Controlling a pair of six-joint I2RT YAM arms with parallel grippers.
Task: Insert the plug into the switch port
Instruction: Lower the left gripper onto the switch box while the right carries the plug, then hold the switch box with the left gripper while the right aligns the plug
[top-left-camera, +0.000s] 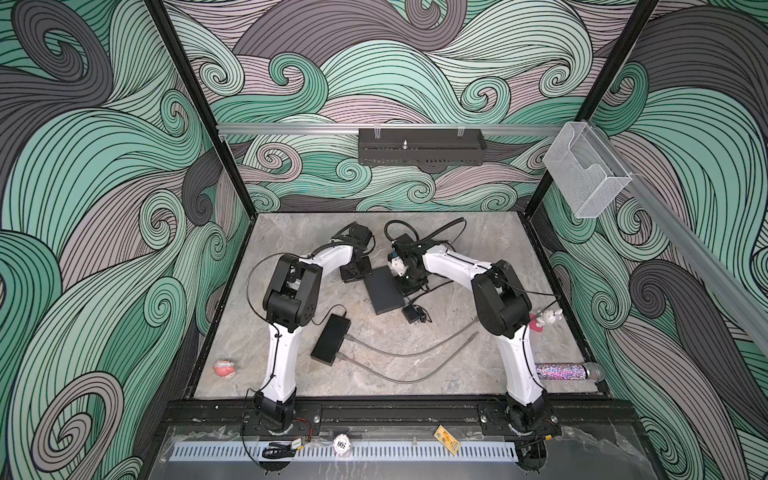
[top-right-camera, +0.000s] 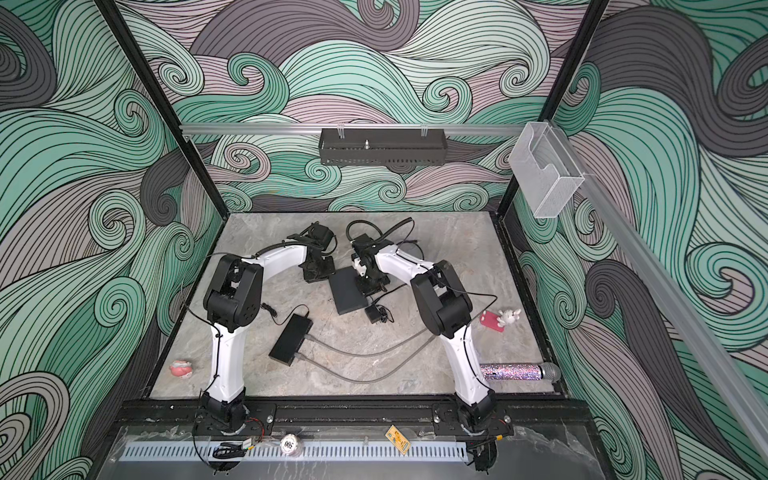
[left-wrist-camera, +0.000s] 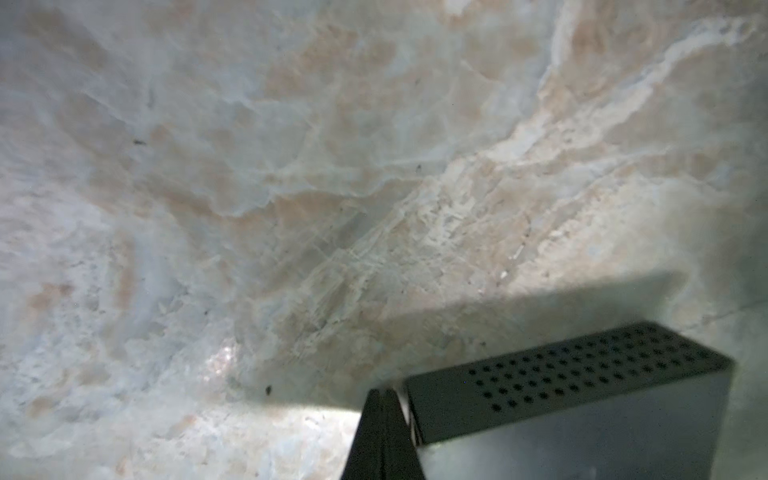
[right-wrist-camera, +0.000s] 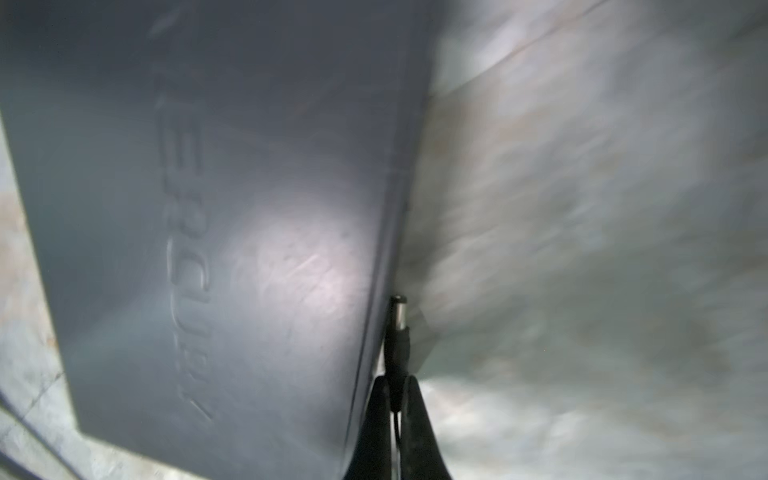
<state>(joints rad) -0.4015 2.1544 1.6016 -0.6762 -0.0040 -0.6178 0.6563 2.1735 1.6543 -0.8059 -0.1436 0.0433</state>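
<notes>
Your right gripper (right-wrist-camera: 395, 384) is clamped on the plug (right-wrist-camera: 398, 332). Both fingers pinch the black boot, and the cord runs back between them. The barrel sticks out past the fingertips with the metal tip fully bare. It lies parallel to the side edge of the switch (right-wrist-camera: 216, 232), just beside the wall. You can't tell from the right wrist view whether it touches. The plug is not seated yet, and the port itself is too blurred to make out.

Your left gripper (left-wrist-camera: 384, 392) is closed on nothing, fingers pressed flat together. Its tip sits just beside a corner of the switch's vented end, low over the table (left-wrist-camera: 291, 187) and well apart from the plug.

In both top views the switch lies flat mid-table between your two wrists. The left gripper is at its far-left corner and the right gripper is over its right edge. The fingertips are hidden under the wrists there.

Other items:
- Adapter (top-left-camera: 412, 313), just on the near side of the switch.
- Second black box (top-left-camera: 330, 338) with two grey cables (top-left-camera: 399, 355), by the left arm.
- Pink teeth toy (top-left-camera: 225, 368), front left.
- Glitter mic (top-left-camera: 567, 371), front right.
- Pink-and-white figure (top-left-camera: 547, 318), by the right arm.
</notes>
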